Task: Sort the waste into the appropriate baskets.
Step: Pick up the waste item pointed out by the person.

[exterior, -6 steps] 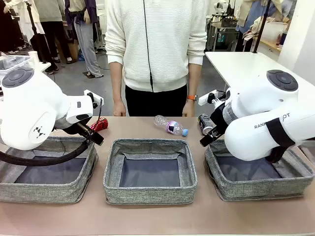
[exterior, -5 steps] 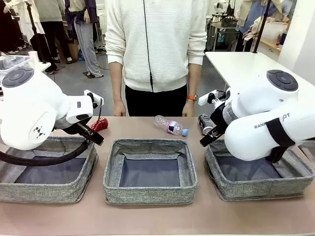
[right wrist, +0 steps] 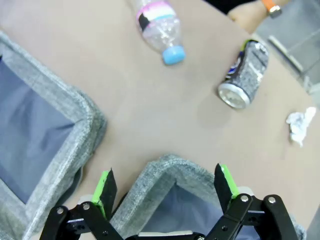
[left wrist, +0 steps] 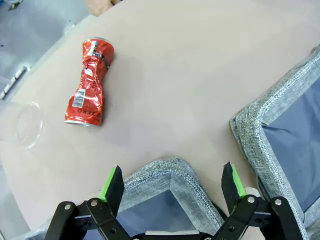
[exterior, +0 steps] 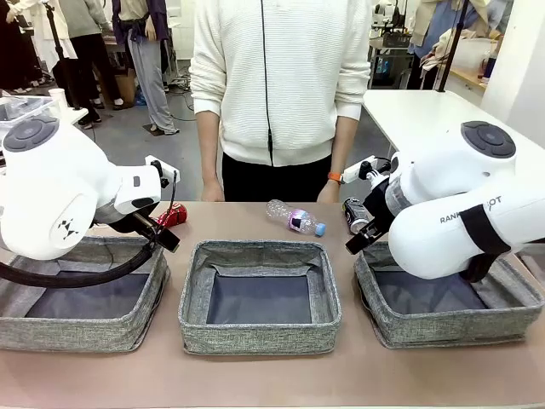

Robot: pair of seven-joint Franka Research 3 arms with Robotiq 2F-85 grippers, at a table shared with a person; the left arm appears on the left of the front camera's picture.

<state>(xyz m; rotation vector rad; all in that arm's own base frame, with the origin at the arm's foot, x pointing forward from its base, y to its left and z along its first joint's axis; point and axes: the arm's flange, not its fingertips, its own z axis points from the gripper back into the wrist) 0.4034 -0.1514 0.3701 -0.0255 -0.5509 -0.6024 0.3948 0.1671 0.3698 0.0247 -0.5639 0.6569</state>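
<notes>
Nothing looks sorted yet: red can, bottle and dark can lie on the desk beyond the middle basket. Left claw and right claw gape, empty.

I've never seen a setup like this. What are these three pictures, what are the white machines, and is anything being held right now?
The big white shapes are two robot arms, the left arm and the right arm, at a table with a person standing at the far side. The wide picture comes from a fixed camera between the arms. The other two come from a camera on each wrist, looking along the black fingers with green pads. The left gripper and the right gripper both stand open and hold nothing. On the table sit three grey fabric bins: the left basket, middle basket and right basket. Beyond them lies the waste: a crushed red can, a clear plastic cup, a clear bottle with blue cap, a dark can and a crumpled white paper wad.
</notes>
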